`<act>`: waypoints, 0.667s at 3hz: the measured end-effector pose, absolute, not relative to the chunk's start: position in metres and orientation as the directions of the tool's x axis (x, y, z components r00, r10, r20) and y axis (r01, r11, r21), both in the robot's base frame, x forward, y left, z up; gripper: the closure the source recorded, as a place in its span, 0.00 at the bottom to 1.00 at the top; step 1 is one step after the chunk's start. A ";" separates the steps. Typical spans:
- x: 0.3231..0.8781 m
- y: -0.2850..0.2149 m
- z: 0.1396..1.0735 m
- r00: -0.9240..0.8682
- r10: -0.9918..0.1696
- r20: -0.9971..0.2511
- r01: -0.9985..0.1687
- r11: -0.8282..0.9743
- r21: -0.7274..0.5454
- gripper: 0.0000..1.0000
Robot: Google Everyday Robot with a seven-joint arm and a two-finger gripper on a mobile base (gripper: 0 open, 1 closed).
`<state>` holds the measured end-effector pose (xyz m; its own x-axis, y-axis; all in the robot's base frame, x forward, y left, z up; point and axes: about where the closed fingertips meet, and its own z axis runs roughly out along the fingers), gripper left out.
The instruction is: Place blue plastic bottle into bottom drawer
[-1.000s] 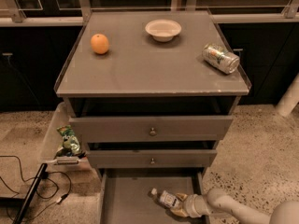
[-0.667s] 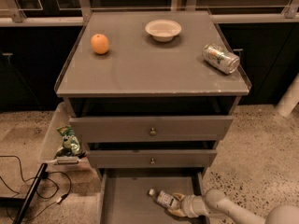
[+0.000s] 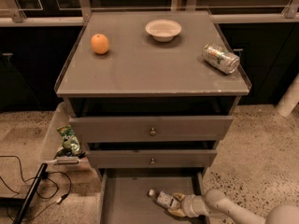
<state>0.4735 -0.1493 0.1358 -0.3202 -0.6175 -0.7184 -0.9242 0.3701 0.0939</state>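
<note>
The blue plastic bottle [image 3: 163, 199] is small and clear with a white cap, and lies tilted low inside the bottom drawer [image 3: 126, 199], cap pointing up-left. The bottom drawer is pulled open, a grey tray with a flat floor. My gripper [image 3: 176, 205] reaches in from the lower right and is opening at the bottle's base end, over the drawer's right side. The arm [image 3: 233, 209] runs off toward the bottom right corner.
Two upper drawers with round knobs [image 3: 153, 131] are slightly open above. On the cabinet top [image 3: 149, 73] sit an orange [image 3: 100, 44], a white bowl [image 3: 163, 30] and a silver-green can [image 3: 220, 58]. A side bin with a green bag [image 3: 69, 141] and cables lies on the floor at the left.
The gripper and the bottle have shifted very slightly to the left inside the bottom drawer. Nothing else has moved.
</note>
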 end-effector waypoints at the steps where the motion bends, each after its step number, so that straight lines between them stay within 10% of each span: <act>1: 0.473 -0.149 0.136 -0.320 -0.618 -0.718 -0.924 0.370 0.094 0.35; 2: 0.473 -0.149 0.136 -0.320 -0.618 -0.718 -0.924 0.370 0.094 0.12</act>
